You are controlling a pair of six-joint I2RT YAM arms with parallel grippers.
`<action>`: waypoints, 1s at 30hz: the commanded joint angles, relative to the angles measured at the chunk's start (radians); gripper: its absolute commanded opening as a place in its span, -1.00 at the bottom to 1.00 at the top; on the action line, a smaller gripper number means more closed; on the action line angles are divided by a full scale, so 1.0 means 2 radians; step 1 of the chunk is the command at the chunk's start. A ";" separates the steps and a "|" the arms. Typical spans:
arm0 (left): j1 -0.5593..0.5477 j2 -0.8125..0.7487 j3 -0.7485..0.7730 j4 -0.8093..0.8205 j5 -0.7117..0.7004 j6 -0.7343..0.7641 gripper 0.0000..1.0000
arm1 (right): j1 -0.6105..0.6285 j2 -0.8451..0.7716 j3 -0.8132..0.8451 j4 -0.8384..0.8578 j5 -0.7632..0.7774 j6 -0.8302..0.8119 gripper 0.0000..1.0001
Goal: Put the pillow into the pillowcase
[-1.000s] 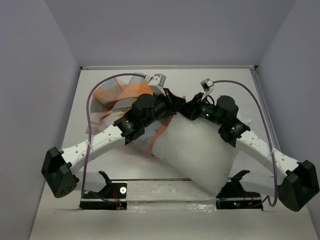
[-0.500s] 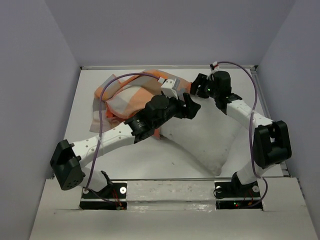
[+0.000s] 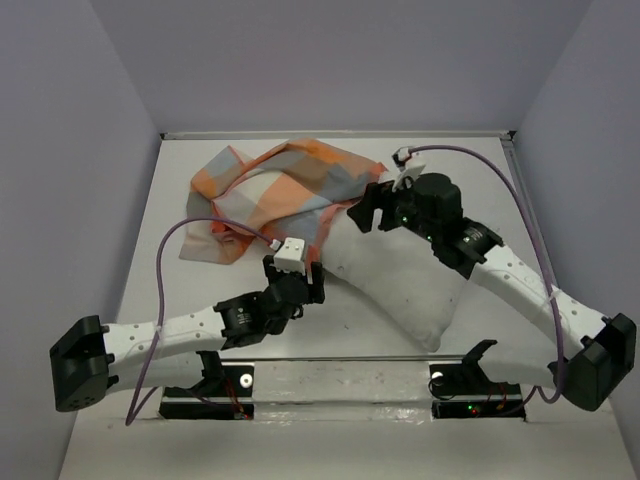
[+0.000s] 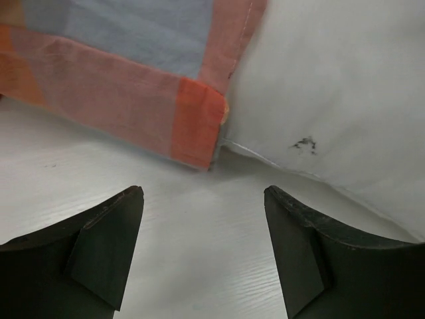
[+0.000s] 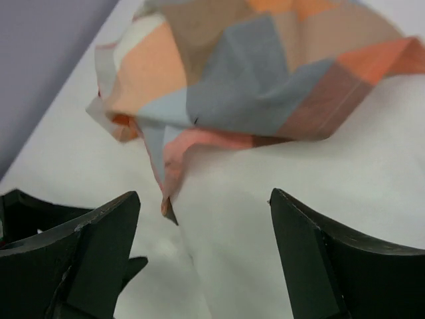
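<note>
The checked orange, grey-blue and cream pillowcase (image 3: 268, 188) lies crumpled at the far left of the table. Its near edge drapes over the far end of the white pillow (image 3: 405, 285), which lies flat and slants toward the near right. I cannot tell whether that end is inside the case. My left gripper (image 3: 303, 278) is open just short of the pillowcase corner (image 4: 196, 126) and the pillow seam (image 4: 332, 86), over bare table. My right gripper (image 3: 370, 208) hovers open above the pillow (image 5: 279, 252), by the pillowcase hem (image 5: 252, 73). Both hold nothing.
White table (image 3: 200, 290) boxed in by grey walls at left, right and back. The left arm reaches low across the near left, the right arm slants in from the near right. Two black base mounts (image 3: 225, 385) sit at the near edge.
Both grippers have opened and let go. The left arm drew back toward the near edge. The right gripper stayed over the pillow's far end. The pillowcase has spread flatter.
</note>
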 commanded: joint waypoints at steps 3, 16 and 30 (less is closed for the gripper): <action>0.016 0.026 0.011 0.120 -0.042 0.053 0.65 | 0.121 0.035 -0.037 -0.077 0.152 -0.033 0.69; 0.118 0.111 0.034 0.186 0.038 0.116 0.13 | 0.194 0.111 -0.028 -0.092 0.286 -0.044 0.87; 0.126 0.111 0.018 0.216 0.150 0.104 0.38 | 0.194 0.100 -0.030 -0.074 0.288 -0.021 0.85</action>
